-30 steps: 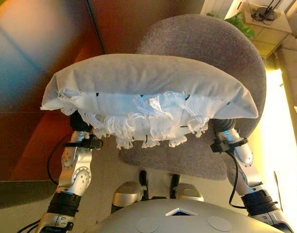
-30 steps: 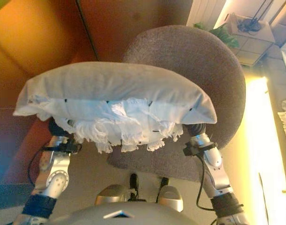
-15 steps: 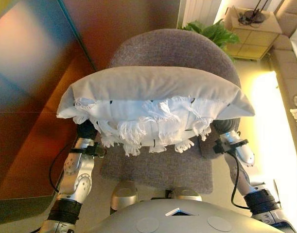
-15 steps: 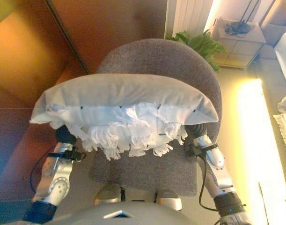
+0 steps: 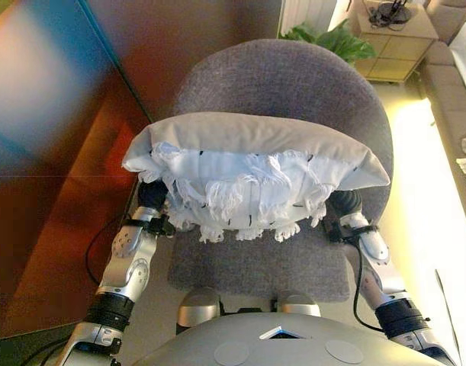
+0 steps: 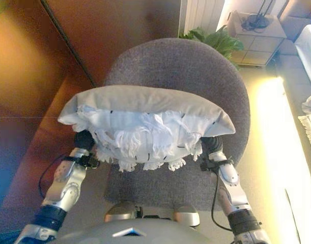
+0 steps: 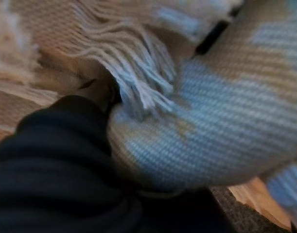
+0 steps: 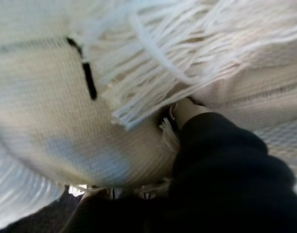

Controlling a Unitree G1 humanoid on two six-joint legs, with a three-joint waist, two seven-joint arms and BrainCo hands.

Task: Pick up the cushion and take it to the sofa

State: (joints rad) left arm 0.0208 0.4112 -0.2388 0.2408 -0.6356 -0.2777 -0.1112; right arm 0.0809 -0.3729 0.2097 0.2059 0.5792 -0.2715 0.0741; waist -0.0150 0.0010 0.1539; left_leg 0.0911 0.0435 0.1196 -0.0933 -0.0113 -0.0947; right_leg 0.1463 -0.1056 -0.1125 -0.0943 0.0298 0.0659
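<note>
While both arms reach up under it, the cushion (image 5: pixel 255 164) rides above the grey chair (image 5: pixel 294 84).
Left hand (image 5: pixel 151 197) & right hand (image 5: pixel 345 202) at its underside, one per end; fingers buried in fringe/fabric, can't tell if curled or spread. Plant (image 5: pixel 332 38) & cabinet (image 5: pixel 393 34) beyond the chair.

Left hand (image 7: pixel 65 160) seen only as its dark ribbed cover, pressed against the cushion (image 7: pixel 226 126); fingers hidden in the fabric, so their pose can't be read; cushion fills most of the view, pale woven cloth bulging over the cover; a tuft of white fringe (image 7: pixel 138 77) hangs beside the cover's edge; small black stitch mark (image 7: pixel 212 36) on the weave; grey fabric sliver (image 7: pixel 238 213) shows under the cushion.
</note>
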